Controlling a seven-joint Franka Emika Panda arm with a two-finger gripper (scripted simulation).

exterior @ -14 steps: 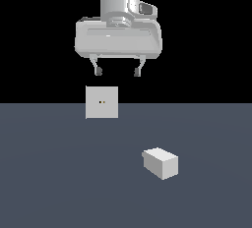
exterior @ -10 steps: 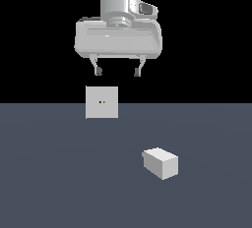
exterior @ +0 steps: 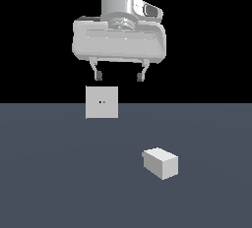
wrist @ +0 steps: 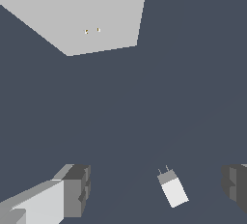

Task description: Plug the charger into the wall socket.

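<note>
The charger (exterior: pixel 160 162) is a small white block lying on the grey floor toward the exterior view's right, nearer the camera than the socket. In the wrist view the charger (wrist: pixel 172 189) shows two thin prongs at one end. The wall socket (exterior: pixel 102 102) is an upright white square plate with two tiny dark holes, standing at the floor's far edge. It also shows in the wrist view (wrist: pixel 91 20). My gripper (exterior: pixel 119 77) hangs high above the floor, above the socket, open and empty. Its fingertips (wrist: pixel 77 189) frame the charger far below in the wrist view.
The grey floor (exterior: pixel 59 173) spreads around both things. Black background lies behind the socket.
</note>
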